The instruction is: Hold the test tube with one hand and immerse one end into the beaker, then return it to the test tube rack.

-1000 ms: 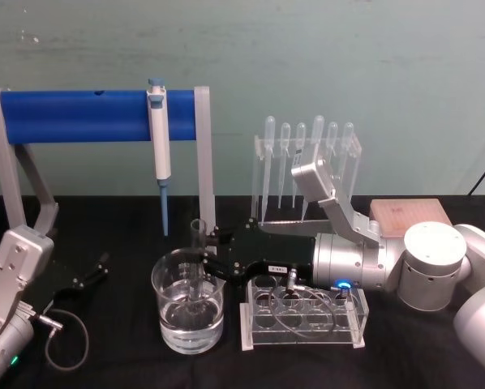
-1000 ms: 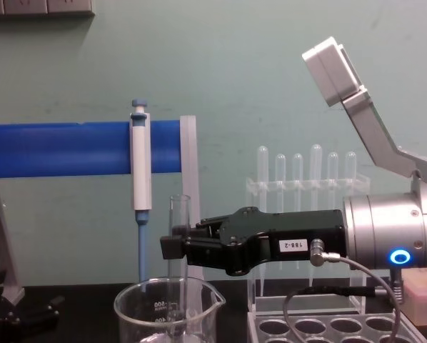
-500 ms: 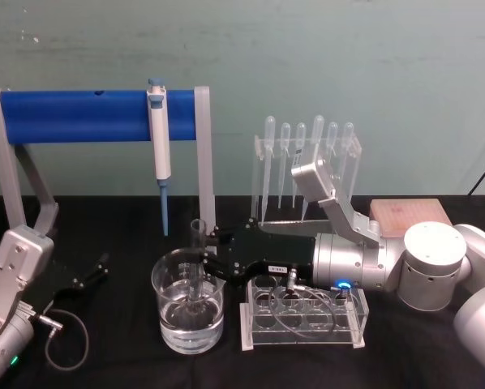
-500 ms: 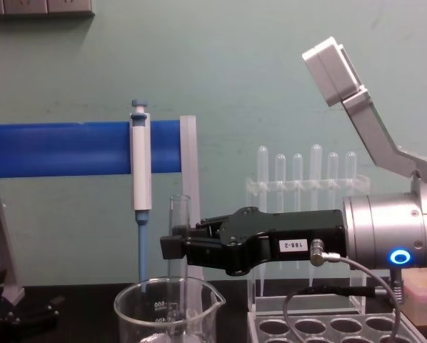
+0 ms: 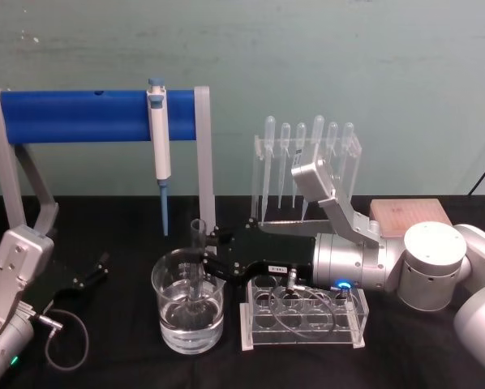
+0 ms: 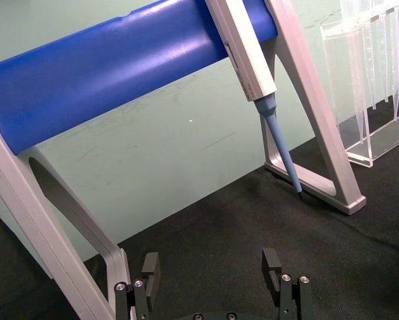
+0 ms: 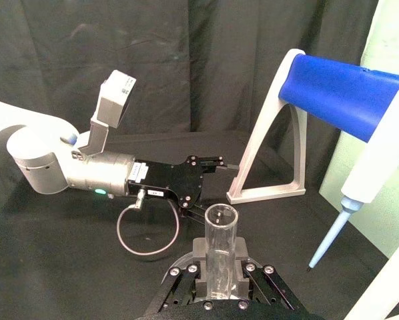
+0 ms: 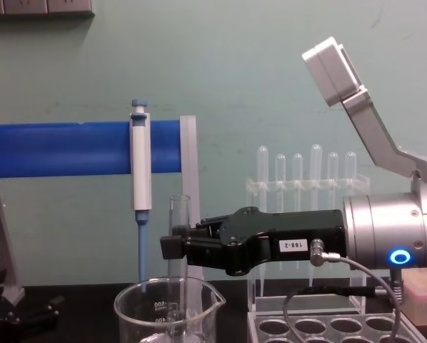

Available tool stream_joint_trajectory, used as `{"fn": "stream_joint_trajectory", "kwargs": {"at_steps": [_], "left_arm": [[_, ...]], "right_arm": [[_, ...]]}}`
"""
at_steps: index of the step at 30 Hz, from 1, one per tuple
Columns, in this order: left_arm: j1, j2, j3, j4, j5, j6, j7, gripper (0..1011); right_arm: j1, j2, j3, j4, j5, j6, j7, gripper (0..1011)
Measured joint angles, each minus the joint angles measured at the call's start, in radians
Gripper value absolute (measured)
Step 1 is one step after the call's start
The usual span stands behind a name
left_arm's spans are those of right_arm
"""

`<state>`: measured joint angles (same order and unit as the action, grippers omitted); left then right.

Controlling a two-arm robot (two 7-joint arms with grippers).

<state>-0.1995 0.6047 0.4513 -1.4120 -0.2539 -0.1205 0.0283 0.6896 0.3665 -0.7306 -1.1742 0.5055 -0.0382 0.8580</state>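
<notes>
The clear test tube (image 5: 197,253) stands upright, with my right gripper (image 5: 209,261) shut on its middle. Its lower end reaches down inside the wide glass beaker (image 5: 187,316), which holds water, and its open rim sticks up above the beaker's rim. From the chest view the test tube (image 8: 179,218) rises above the right gripper (image 8: 175,247), and the beaker (image 8: 166,310) sits below them. In the right wrist view the test tube (image 7: 219,248) stands between the black fingers (image 7: 201,288). My left gripper (image 5: 93,272) rests open on the table at the left, apart from the beaker, and the left wrist view shows the left gripper (image 6: 211,267) with nothing in it.
A blue bar stand (image 5: 96,116) at the back left carries a hanging pipette (image 5: 159,150). A clear rack of plastic pipettes (image 5: 306,166) stands behind my right arm. An acrylic tube rack (image 5: 303,314) sits right of the beaker, and a tan block (image 5: 409,215) lies at the far right.
</notes>
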Motion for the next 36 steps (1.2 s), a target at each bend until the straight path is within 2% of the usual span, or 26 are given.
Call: {"fn": "stream_joint_trajectory", "kwargs": {"at_steps": [36], "left_arm": [[0.0,0.0,0.0,0.0,0.0,0.0,0.0,1000]], "right_arm": [[0.0,0.0,0.0,0.0,0.0,0.0,0.0,224]]}}
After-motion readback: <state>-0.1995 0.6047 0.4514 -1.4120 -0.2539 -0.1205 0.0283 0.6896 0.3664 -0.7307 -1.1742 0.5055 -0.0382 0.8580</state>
